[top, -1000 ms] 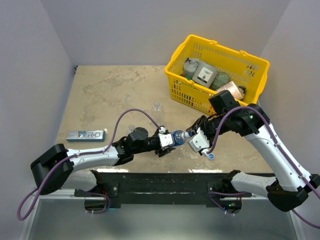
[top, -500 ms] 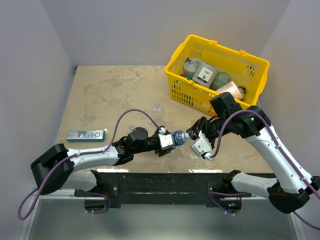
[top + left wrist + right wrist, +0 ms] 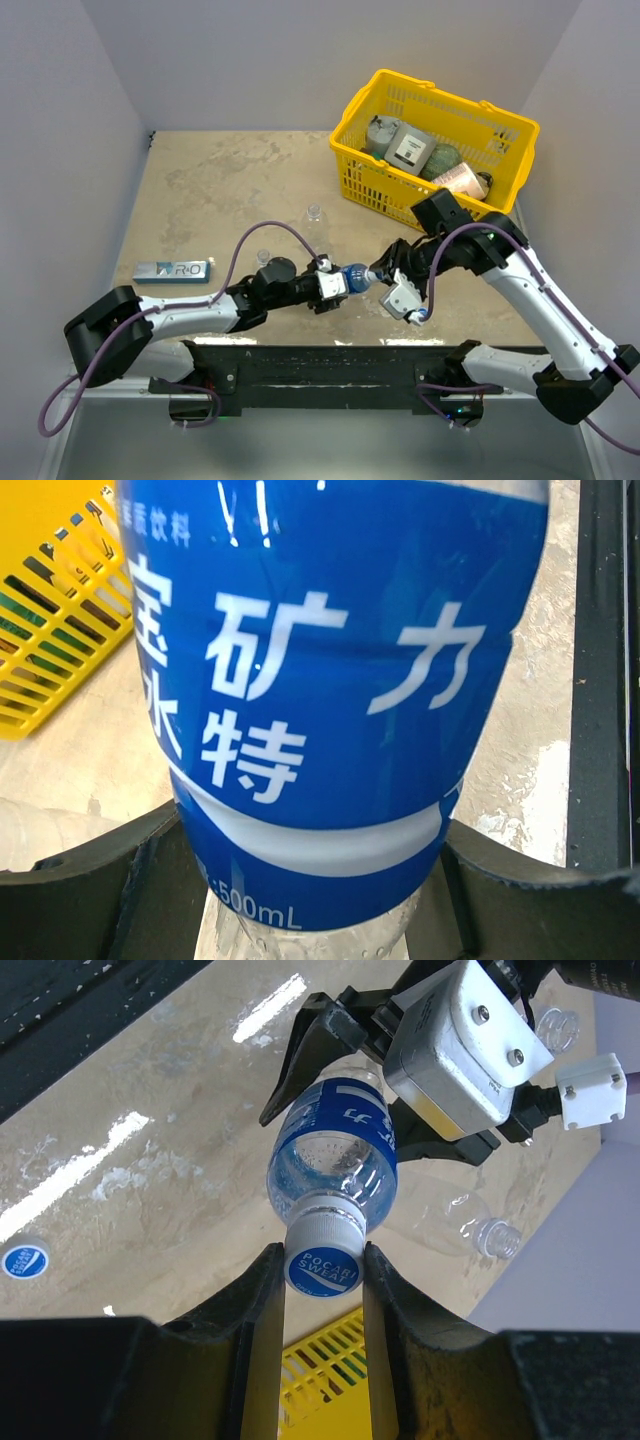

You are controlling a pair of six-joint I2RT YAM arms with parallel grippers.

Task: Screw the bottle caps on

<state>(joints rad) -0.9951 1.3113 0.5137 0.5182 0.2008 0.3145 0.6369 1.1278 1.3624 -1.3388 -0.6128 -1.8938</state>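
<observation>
My left gripper (image 3: pixel 335 283) is shut on the blue-labelled bottle (image 3: pixel 353 277) and holds it on its side above the table. That label fills the left wrist view (image 3: pixel 330 660), with the left gripper (image 3: pixel 310 885) clamped round the bottle's lower body. My right gripper (image 3: pixel 378 272) is shut on the blue-topped cap (image 3: pixel 323 1265) sitting on this bottle's neck; the right gripper (image 3: pixel 323 1282) has a finger pressed on each side of the cap. A loose cap (image 3: pixel 22 1261) lies on the table, also in the top view (image 3: pixel 424 316). Two unlabelled bottles (image 3: pixel 314 213) (image 3: pixel 263 256) are on the table.
A yellow basket (image 3: pixel 375 190) with grey cans and jars stands at the back right, close behind my right arm. A blue-and-white flat packet (image 3: pixel 172 270) lies at the left. One clear bottle (image 3: pixel 460 1222) lies on its side just beyond the held bottle.
My right wrist has turned about the cap, its white body swinging lower and slightly left. The left arm and the bottle have stayed nearly still.
</observation>
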